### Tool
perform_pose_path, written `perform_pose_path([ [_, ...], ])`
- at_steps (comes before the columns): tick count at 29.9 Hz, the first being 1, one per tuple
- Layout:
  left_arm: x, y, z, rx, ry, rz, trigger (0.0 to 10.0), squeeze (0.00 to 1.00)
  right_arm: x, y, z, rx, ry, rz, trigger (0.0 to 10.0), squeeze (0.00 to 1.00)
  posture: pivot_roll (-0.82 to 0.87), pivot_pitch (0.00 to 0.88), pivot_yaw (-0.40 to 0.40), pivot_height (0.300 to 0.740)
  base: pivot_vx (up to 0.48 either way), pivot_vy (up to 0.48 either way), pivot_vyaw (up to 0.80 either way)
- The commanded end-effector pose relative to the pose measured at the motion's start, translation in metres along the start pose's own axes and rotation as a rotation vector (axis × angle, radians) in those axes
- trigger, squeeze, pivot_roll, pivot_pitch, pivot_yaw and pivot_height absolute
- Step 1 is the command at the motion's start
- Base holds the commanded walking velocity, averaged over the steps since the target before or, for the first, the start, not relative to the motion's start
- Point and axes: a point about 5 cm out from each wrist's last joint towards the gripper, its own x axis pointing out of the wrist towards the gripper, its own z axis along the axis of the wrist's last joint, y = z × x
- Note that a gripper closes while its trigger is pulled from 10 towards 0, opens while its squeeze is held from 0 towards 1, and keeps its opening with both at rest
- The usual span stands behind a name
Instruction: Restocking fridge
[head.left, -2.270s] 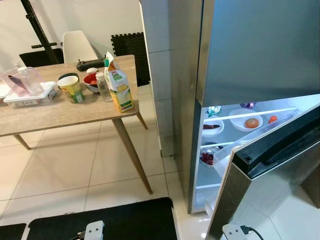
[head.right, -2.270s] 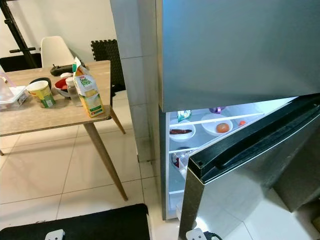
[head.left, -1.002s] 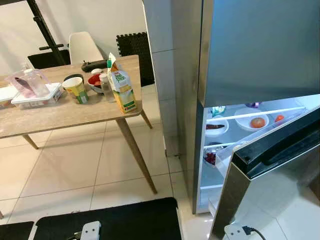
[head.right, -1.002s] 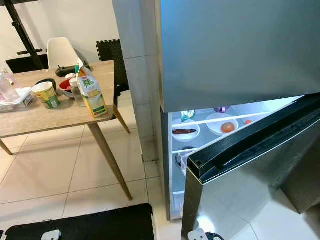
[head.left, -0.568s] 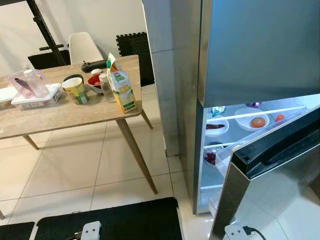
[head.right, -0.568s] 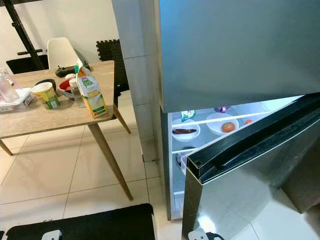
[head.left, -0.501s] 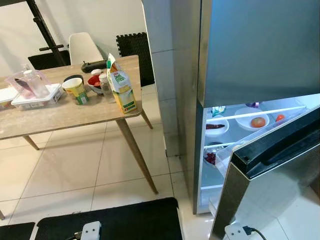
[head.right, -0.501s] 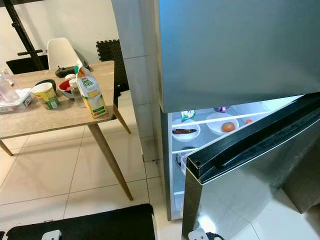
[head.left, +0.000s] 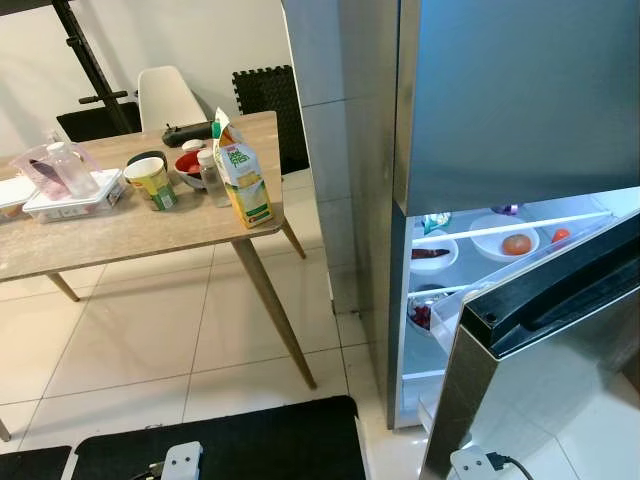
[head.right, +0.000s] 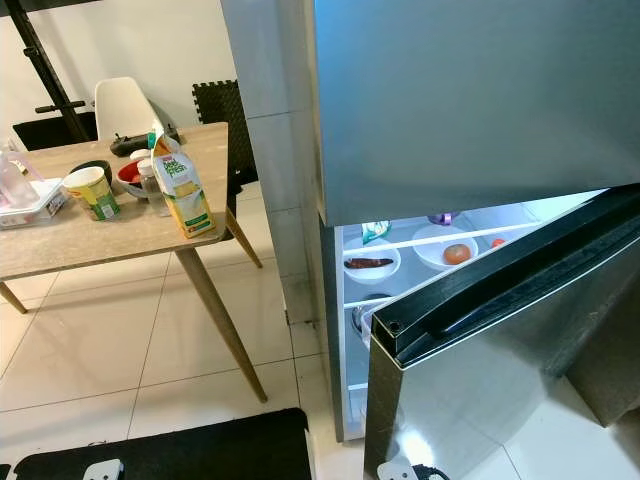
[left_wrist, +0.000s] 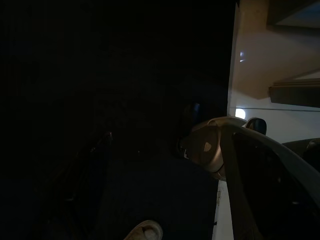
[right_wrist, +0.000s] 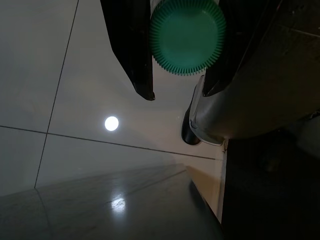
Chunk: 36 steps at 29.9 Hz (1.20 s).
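- Nearest, the right gripper (right_wrist: 177, 65) hangs low over pale floor tiles (right_wrist: 60, 100), its two black fingers (right_wrist: 131, 55) pinching a green ribbed cap (right_wrist: 187, 36). The cap faces straight at the wrist camera, so the container's long axis runs away along the fingers; its body is hidden behind the cap and I can't name what it is.
- The left wrist view is nearly black. A pale rounded robot part (left_wrist: 210, 147) and a strip of lit floor sit at 3 o'clock; whether the left gripper is spread or closed, I cannot tell.
- At 6 o'clock in the head view lies a black floor mat (head.left: 220, 440), cut off by the frame's lower edge.
- At 4 o'clock the fridge door (head.left: 540, 340) stands ajar, its dark top edge hiding much of the lit interior.
- Behind it, the fridge (head.left: 520, 100) shelves hold a white bowl (head.left: 510, 238) with an orange-red fruit, a smaller bowl (head.left: 432, 252) with something dark, and a lower bowl of dark red pieces (head.left: 418, 316), partly hidden.
- At 10 o'clock stands the wooden table (head.left: 110, 235). A juice carton (head.left: 241, 172) stands upright near its corner, long axis vertical, top flap open.
- Just left of the carton stand a small clear bottle (head.left: 209, 174), a red bowl (head.left: 187, 163) and a yellow-green cup (head.left: 149, 181); a clear container (head.left: 70, 188) is farther toward 9 o'clock.
- Farthest, a white chair (head.left: 166, 97) and dark mats (head.left: 265, 90) sit against the wall.
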Motion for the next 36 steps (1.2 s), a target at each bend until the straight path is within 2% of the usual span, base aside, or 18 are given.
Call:
perform_pose_path([
  [1,-0.0028,0.0089,0.0009,0.008,0.007,0.023,10.0,0.00,0.0000,0.0112,-0.0026,0.006,0.015,0.031,10.0,0.00,0.01,0.008,0.114,0.740,0.000,0.000,0.00],
  [36,-0.0019,0.0059,0.0006,0.010,0.010,0.008,10.0,0.00,0.0000,0.0094,-0.0028,0.000,0.015,0.029,10.0,0.00,0.01,0.008,0.113,0.740,0.000,0.000,0.00],
])
